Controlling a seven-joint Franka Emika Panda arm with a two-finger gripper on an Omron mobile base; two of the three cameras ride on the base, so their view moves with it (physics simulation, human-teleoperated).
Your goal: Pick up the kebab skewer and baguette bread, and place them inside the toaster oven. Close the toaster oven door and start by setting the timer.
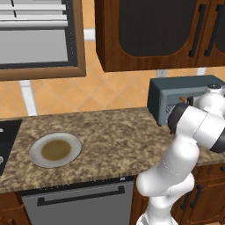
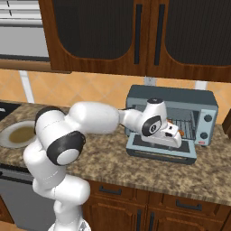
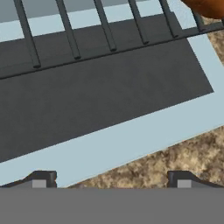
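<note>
The toaster oven [image 2: 171,97] [image 1: 162,99] stands at the back of the counter with its door [image 2: 160,151] [image 3: 100,96] dropped flat. My gripper [image 2: 173,135] [image 3: 113,181] hovers just over that door, pointing down at its front edge, open, with nothing between the fingertips [image 3: 43,179]. Behind the door lies the wire rack [image 3: 87,39]. An orange-brown end of the baguette bread [image 3: 205,6] rests on the rack at its right. The kebab skewer is hidden.
A grey plate [image 1: 35,151] [image 2: 4,135] with a brown centre sits on the counter to the left. Left of it is a stove edge [image 1: 6,136]; a dishwasher [image 1: 79,202] sits below. Dark wooden cabinets [image 2: 135,36] hang above the oven.
</note>
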